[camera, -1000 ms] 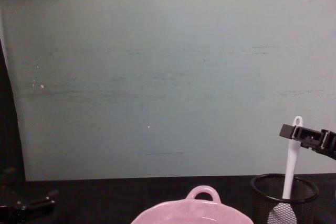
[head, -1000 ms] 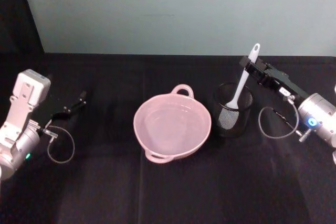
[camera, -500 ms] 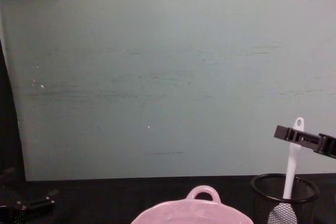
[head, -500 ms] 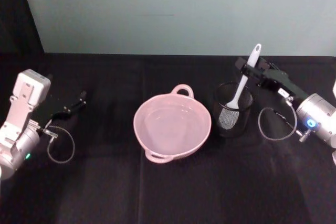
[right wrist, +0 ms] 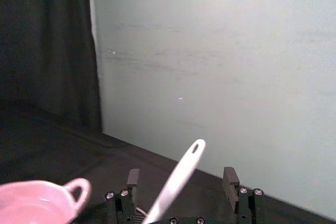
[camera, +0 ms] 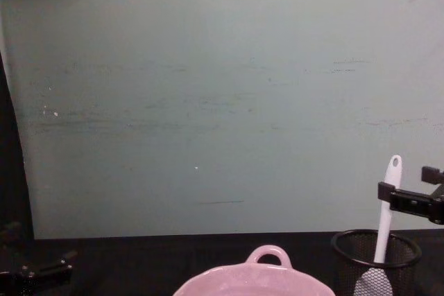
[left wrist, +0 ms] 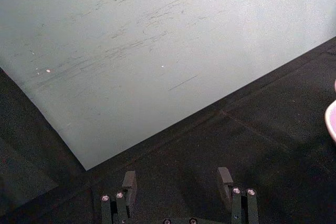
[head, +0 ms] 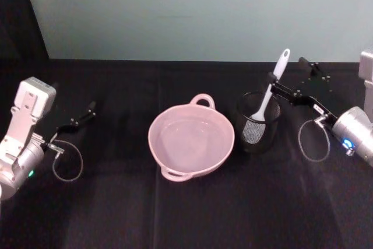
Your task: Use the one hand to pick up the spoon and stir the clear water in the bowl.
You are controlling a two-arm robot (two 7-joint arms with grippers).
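The white spoon (head: pixel 274 81) stands in a black wire-mesh cup (head: pixel 259 127), its handle leaning up and to the right. My right gripper (head: pixel 288 69) is open at the handle's upper part. In the right wrist view the spoon (right wrist: pixel 177 178) rises between the two spread fingers (right wrist: pixel 133 178), not clamped. The pale pink bowl (head: pixel 217 158) sits at the table's centre, left of the cup, with a faint glint of water (head: pixel 192 135) inside. In the chest view the spoon (camera: pixel 386 206) pokes out of the cup beside the right gripper (camera: pixel 403 181). My left gripper (head: pixel 87 112) rests open at the far left.
The mesh cup (camera: pixel 375 249) stands close to the bowl's (camera: pixel 267 255) right side. A black cloth covers the table (head: pixel 186 214), and a pale green wall (head: pixel 192 10) runs along its back edge. Cable loops hang by both wrists.
The right wrist has turned and drawn back slightly to the right, and its fingers now show spread apart around the handle. The spoon stays in the cup. The left arm has barely moved.
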